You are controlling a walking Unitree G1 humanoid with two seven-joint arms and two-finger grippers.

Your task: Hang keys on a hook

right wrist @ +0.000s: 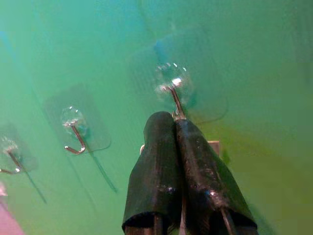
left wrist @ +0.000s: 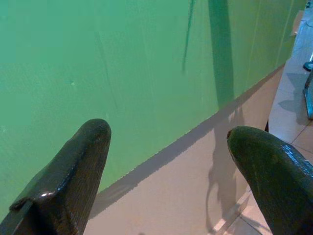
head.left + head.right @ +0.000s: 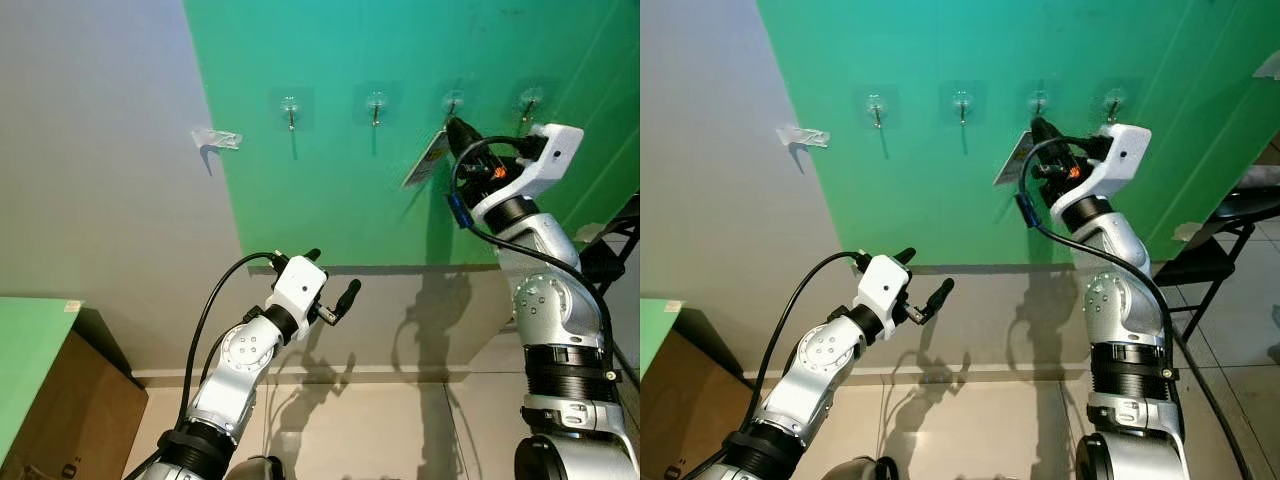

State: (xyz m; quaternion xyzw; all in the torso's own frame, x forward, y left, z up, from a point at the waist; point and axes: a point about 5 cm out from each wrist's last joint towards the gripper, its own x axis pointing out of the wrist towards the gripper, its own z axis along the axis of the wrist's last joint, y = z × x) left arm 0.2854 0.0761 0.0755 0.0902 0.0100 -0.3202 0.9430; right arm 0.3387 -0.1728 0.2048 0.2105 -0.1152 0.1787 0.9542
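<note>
Covering most of the upper scene, a bright green wall panel (image 3: 400,180) carries a row of four clear adhesive pads with small metal hooks. Below it a pale beige wall (image 3: 120,250) runs down to the tiled floor (image 3: 380,430). The right gripper (image 3: 456,128) is raised against the panel, its two black fingers (image 1: 171,161) pressed together with their tips right at the third metal hook (image 1: 174,100) from the robot's left. A flat pale key tag (image 3: 428,160) hangs tilted just beside and below those fingertips; whether the fingers pinch it cannot be told. The left gripper (image 3: 332,282) rests lower, near the panel's bottom edge, fingers spread apart.
</note>
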